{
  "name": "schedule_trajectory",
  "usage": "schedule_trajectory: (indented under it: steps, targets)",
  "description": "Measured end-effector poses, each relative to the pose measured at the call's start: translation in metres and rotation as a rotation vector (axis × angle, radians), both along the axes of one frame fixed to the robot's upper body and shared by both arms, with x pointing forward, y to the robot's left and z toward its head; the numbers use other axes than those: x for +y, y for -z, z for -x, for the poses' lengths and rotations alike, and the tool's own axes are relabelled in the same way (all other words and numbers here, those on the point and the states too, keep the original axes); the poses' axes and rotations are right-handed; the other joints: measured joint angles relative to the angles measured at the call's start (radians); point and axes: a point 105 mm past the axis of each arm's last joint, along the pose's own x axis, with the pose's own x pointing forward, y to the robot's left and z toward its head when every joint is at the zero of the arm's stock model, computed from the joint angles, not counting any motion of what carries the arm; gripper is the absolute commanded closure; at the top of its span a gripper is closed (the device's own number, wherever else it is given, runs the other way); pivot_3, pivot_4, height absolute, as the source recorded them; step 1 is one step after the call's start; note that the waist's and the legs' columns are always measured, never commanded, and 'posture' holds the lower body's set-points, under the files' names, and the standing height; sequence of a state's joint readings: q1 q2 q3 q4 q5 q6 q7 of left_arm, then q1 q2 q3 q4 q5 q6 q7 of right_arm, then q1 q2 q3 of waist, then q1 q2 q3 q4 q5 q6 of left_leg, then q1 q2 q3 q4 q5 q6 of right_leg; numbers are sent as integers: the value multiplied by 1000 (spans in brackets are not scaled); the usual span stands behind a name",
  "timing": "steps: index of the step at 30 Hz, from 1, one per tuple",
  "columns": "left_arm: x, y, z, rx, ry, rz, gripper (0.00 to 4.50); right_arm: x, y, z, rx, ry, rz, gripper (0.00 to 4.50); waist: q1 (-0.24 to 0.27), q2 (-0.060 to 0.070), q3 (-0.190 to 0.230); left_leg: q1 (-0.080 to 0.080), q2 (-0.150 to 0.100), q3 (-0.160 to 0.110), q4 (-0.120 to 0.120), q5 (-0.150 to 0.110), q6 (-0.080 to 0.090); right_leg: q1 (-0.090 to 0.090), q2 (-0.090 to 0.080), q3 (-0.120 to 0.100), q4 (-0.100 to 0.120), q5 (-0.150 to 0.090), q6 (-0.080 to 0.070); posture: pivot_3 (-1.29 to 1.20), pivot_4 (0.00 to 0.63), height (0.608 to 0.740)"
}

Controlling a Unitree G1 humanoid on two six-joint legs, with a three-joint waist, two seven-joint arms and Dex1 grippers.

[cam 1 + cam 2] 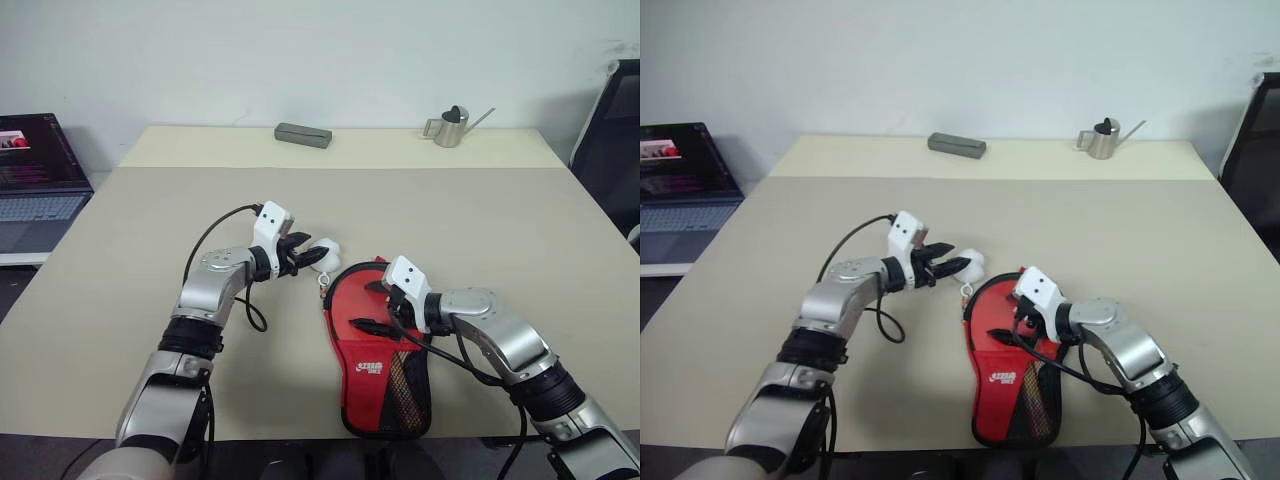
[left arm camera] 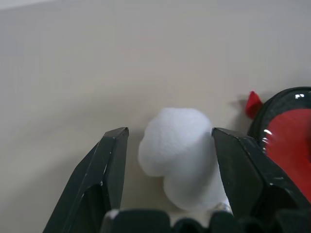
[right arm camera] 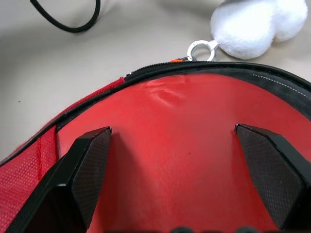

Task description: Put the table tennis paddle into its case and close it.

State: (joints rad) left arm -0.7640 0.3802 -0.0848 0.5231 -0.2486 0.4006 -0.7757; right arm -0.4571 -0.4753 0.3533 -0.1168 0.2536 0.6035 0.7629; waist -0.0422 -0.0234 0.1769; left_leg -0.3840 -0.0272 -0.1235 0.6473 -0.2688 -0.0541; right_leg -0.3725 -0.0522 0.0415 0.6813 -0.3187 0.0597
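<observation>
Case under wide-open right jaws; left jaws parted around white pompom, not gripping

Bystanders on a pale beige tabletop.

A fluffy white two-lobed pompom lies between the fingers of the left gripper, and its small silver metal ring lies just beyond the right gripper. Well ahead of the left gripper, near the table's far edge, lies a flat dark grey rectangular block. Far ahead of the right gripper stands a small shiny steel watering can with a thin spout. An open laptop with a lit screen sits off the table, well out to the left gripper's outer side, and a black chair stands far out past the right gripper.
</observation>
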Motion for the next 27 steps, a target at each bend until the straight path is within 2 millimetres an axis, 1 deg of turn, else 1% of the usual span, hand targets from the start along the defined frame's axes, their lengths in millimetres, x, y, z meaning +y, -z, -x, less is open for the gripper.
schedule_trajectory:
  steps: [2,4,5,8,13,17,24,25,26,27]
  targets:
    - [-5,-1,-1,-4,16,7,932,2,0,1,2,2,-7,0,-3,0,0,0,0,0,0,0,0,0,0,0,0,0,0,0,150,740]
    - [-7,-2,0,-5,36,10,213,3,0,1,4,2,-9,0,-8,0,0,0,0,0,0,0,0,0,0,0,0,0,0,0,150,740]
    - [-8,-3,0,-4,42,11,22,3,0,1,3,2,-8,0,-8,0,0,0,1,0,0,0,0,0,0,0,0,0,0,0,150,740]
    - [-9,0,1,1,47,1,22,3,0,1,5,8,-11,0,-9,0,0,0,1,0,0,0,0,0,0,0,0,0,0,0,150,740]
    - [-11,14,1,45,44,-22,22,4,0,1,3,10,-10,0,-9,0,0,0,0,0,0,0,0,0,0,0,1,0,0,0,150,740]
    - [-18,25,1,82,46,-12,22,6,0,1,1,9,-12,0,-10,0,0,0,0,0,0,0,0,0,0,0,1,0,0,0,150,740]
    - [-22,27,-5,66,47,-33,22,6,1,1,7,17,-15,0,-8,0,-1,1,0,-1,0,0,0,1,0,0,1,0,0,0,150,740]
    - [-23,27,-6,63,45,-33,377,6,1,1,7,19,-15,0,-8,0,-1,1,0,-1,0,0,0,1,0,0,1,0,0,0,150,740]
    - [-23,27,-6,60,40,-32,608,6,1,1,7,20,-15,0,-7,0,-2,1,0,-1,0,0,0,1,0,0,1,0,0,0,150,740]
    - [-23,27,-7,60,36,-31,941,6,1,1,8,20,-16,0,-7,0,-2,1,0,-1,0,0,0,1,0,0,1,0,0,0,150,740]
